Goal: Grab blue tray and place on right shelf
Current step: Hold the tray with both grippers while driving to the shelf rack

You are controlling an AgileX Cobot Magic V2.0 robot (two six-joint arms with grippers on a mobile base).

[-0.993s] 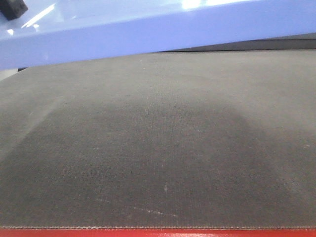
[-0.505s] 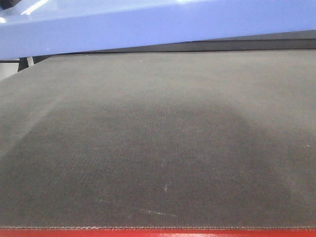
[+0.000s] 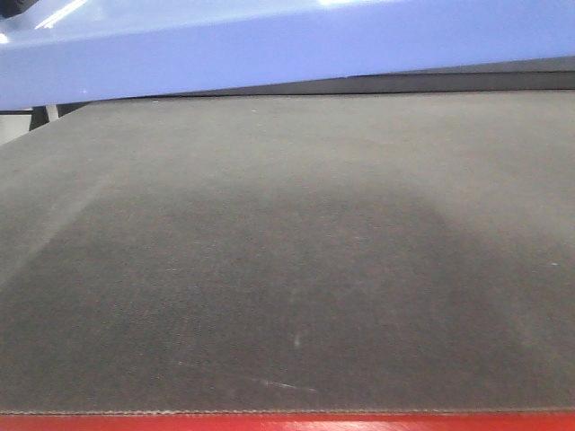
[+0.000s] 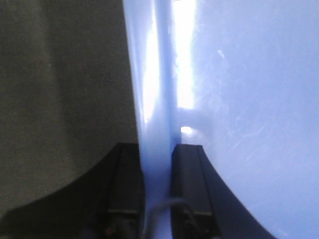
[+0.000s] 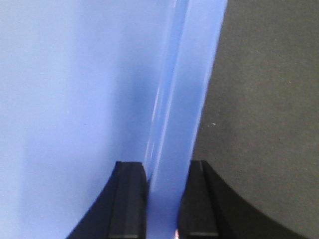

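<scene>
The left gripper (image 4: 157, 154) is clamped on the left rim of the tray (image 3: 287, 45), with the wall pinched between its fingers. In the front view the tray now hangs clear above the table (image 3: 287, 269). The right gripper (image 5: 167, 172) pinches the opposite rim. The lift looks done; carrying the tray to the shelf, which is out of view, comes next.

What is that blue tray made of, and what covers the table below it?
The blue tray looks like glossy moulded plastic: bright highlights glint on its smooth rim. The table seems covered in matte dark-grey woven fabric; a fine weave texture shows, with no shine.
</scene>
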